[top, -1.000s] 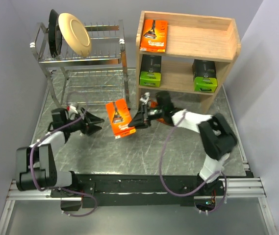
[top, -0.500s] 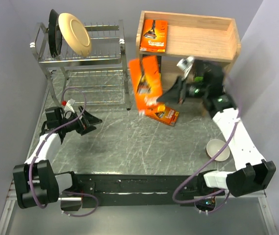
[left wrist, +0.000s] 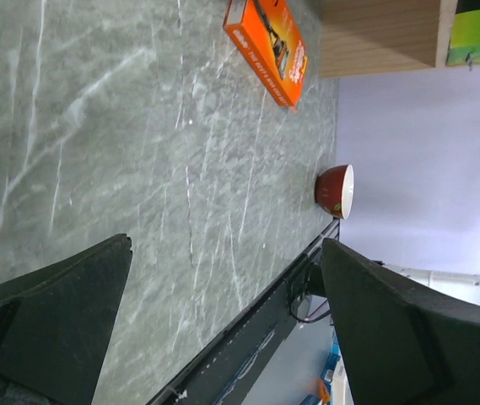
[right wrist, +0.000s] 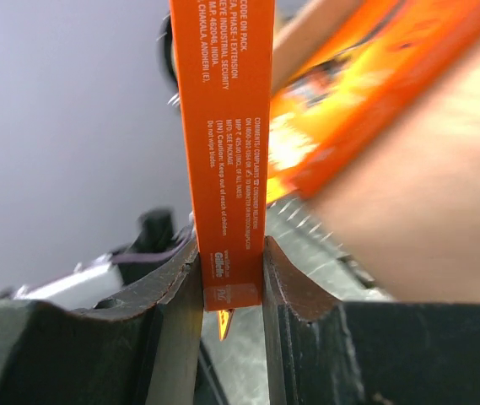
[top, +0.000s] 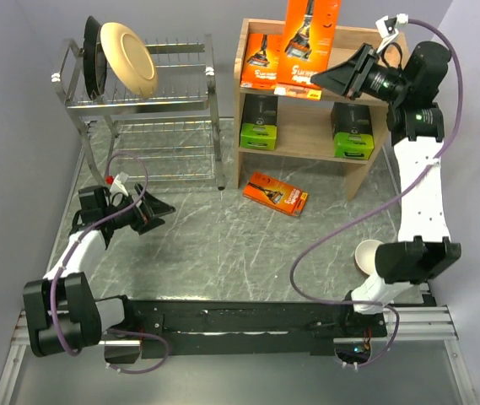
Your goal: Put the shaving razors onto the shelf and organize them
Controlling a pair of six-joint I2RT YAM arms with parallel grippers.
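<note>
From above and behind, the top camera takes in the whole worktop [top: 223, 253]; the left wrist one skims low toward the lying orange pack [left wrist: 266, 46] both show; the right wrist one hugs an upright pack [right wrist: 227, 152]

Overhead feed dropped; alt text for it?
The right gripper holds an orange razor pack upright over the wooden shelf's top tier, beside another orange pack lying there. A third orange pack lies on the table; the left gripper is open.

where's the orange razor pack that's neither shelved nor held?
Top view: orange pack lies flat on the table, right of centre, just before the shelf.
</note>
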